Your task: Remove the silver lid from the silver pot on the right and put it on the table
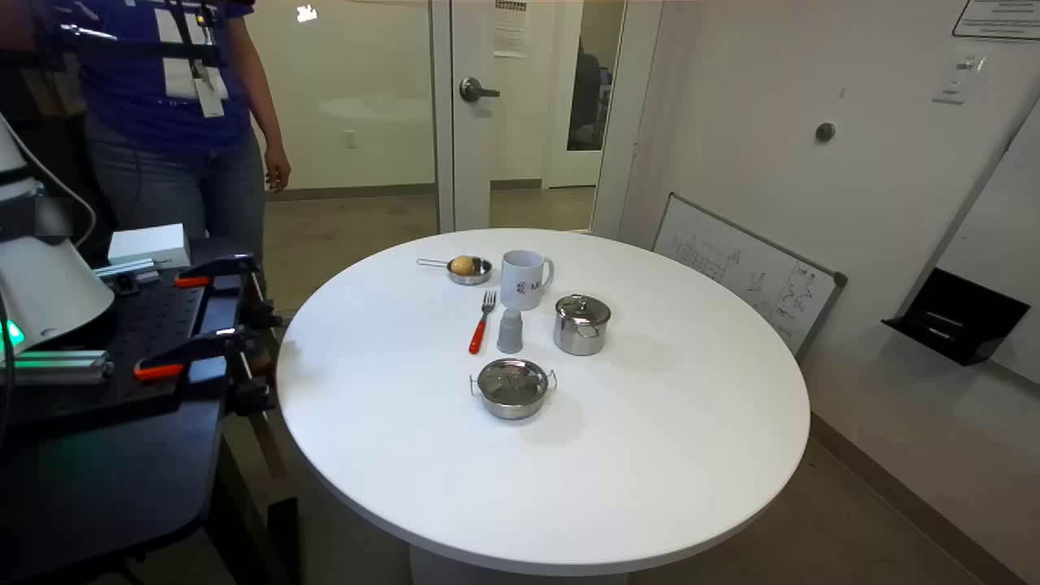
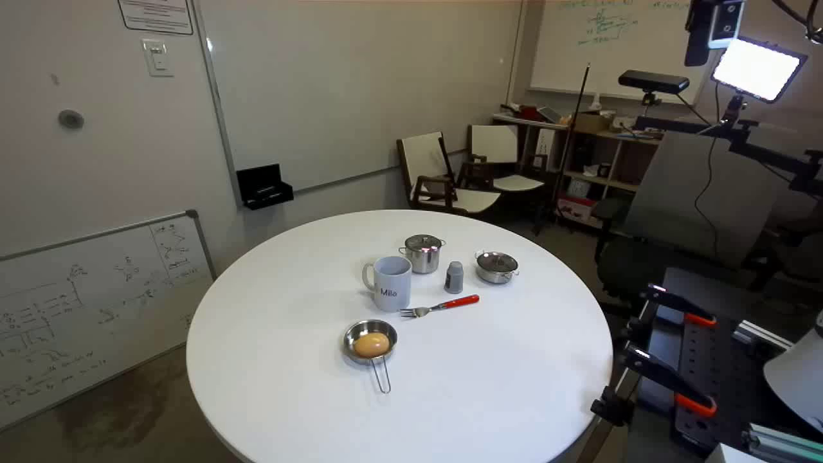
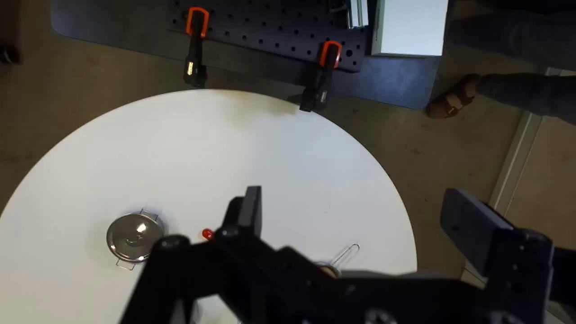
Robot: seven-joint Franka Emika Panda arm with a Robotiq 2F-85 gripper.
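Black two-fingered pincer (image 3: 354,215), low in wrist view, gapes empty. Approach seems the step; next, reach the round silver-metal lid (image 1: 583,309) atop cylindrical silver-metal pot (image 1: 575,340), mid-frame in an exterior view.

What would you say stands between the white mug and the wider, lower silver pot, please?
A small gray container stands upright between the white mug and the wider, lower silver pot, as both exterior views show.
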